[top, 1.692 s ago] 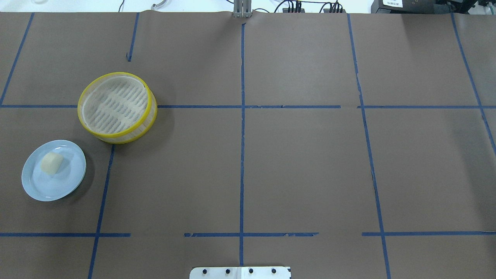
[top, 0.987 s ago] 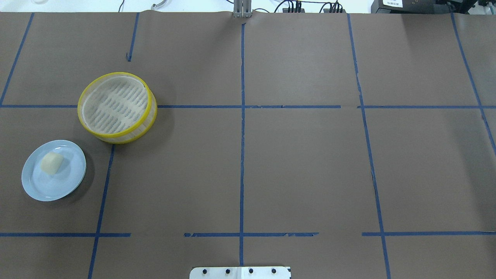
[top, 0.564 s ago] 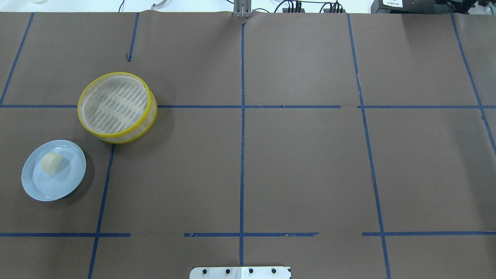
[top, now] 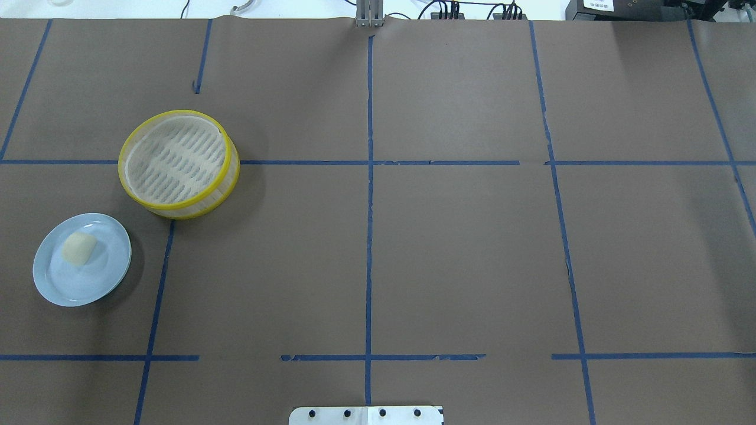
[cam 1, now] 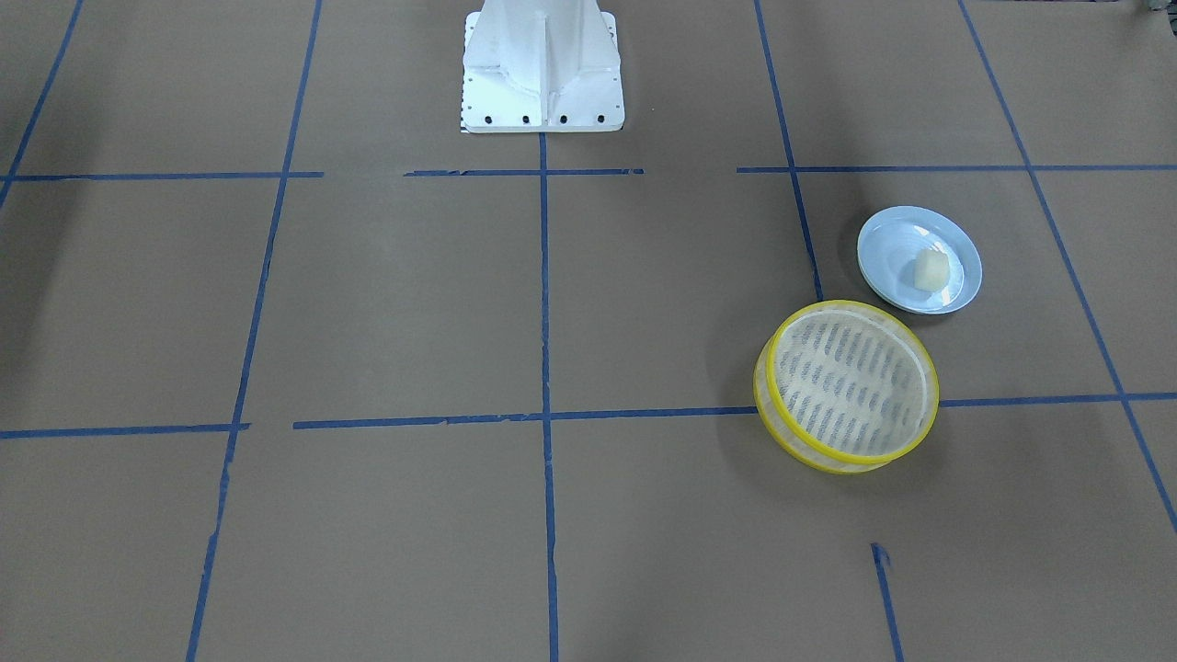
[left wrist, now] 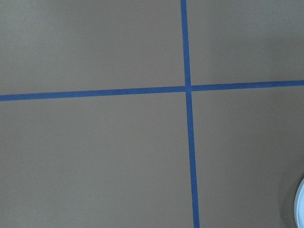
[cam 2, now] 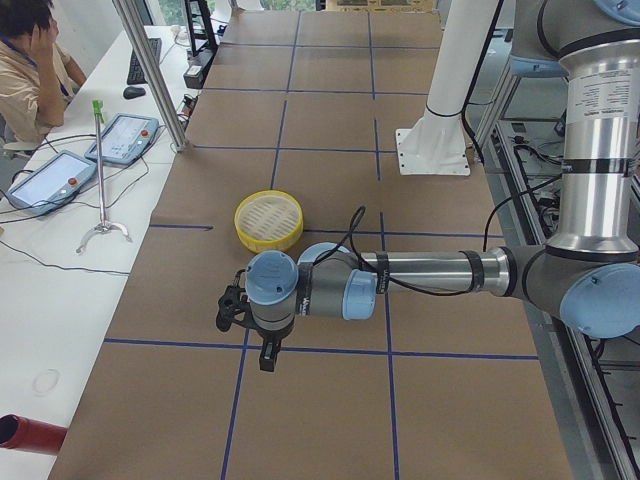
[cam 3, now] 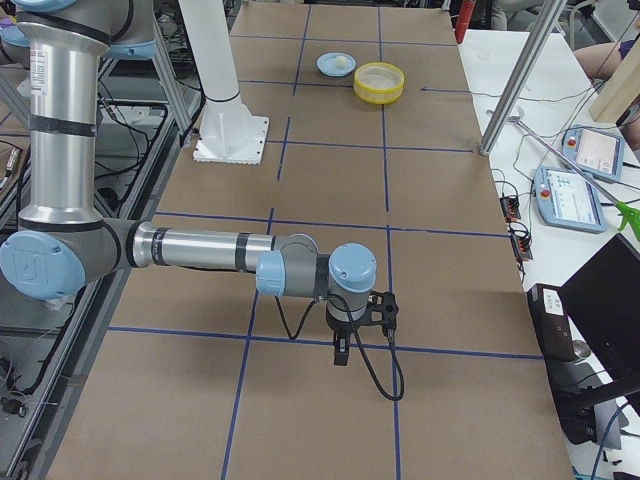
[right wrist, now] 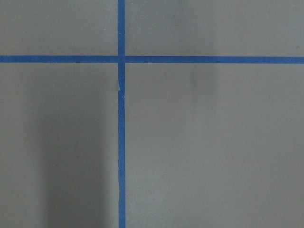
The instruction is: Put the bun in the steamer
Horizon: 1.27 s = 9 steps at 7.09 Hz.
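Note:
The cream-white bun (top: 78,248) lies on a pale blue plate (top: 88,293) at the table's left side; it also shows in the front-facing view (cam 1: 931,268). The yellow-rimmed steamer (top: 208,202) stands empty just beyond the plate, and in the front-facing view (cam 1: 828,457). My left gripper (cam 2: 267,358) shows only in the exterior left view, pointing down over the table near the plate; I cannot tell if it is open. My right gripper (cam 3: 341,352) shows only in the exterior right view, far from the bun; I cannot tell its state.
The table is brown paper with a blue tape grid. The robot's white base (cam 1: 542,64) stands at the near middle edge. The plate's rim (left wrist: 300,204) peeks into the left wrist view. Operators' tablets (cam 2: 125,135) lie on a side table.

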Each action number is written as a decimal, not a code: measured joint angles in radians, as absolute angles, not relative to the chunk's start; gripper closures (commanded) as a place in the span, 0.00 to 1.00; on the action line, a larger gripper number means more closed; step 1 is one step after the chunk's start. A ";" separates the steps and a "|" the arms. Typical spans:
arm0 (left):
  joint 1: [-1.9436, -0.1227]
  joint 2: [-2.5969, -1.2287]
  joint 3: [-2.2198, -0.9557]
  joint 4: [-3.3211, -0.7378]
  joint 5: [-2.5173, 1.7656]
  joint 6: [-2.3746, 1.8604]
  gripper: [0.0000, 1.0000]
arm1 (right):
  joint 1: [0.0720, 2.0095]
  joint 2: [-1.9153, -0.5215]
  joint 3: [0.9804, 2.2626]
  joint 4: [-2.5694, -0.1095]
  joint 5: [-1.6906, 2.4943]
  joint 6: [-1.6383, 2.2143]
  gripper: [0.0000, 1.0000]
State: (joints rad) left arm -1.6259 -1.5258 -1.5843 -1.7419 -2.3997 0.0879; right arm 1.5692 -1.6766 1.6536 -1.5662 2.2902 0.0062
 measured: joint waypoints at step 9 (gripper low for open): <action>-0.914 -1.475 -1.753 -2.110 -2.118 -0.804 0.04 | 1.569 -1.677 1.654 -1.566 2.290 0.006 0.00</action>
State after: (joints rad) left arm -0.9141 -1.4749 -1.7526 -2.1105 -2.1180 -0.8037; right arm 1.5693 -1.6766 1.6536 -1.5662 2.2902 0.0062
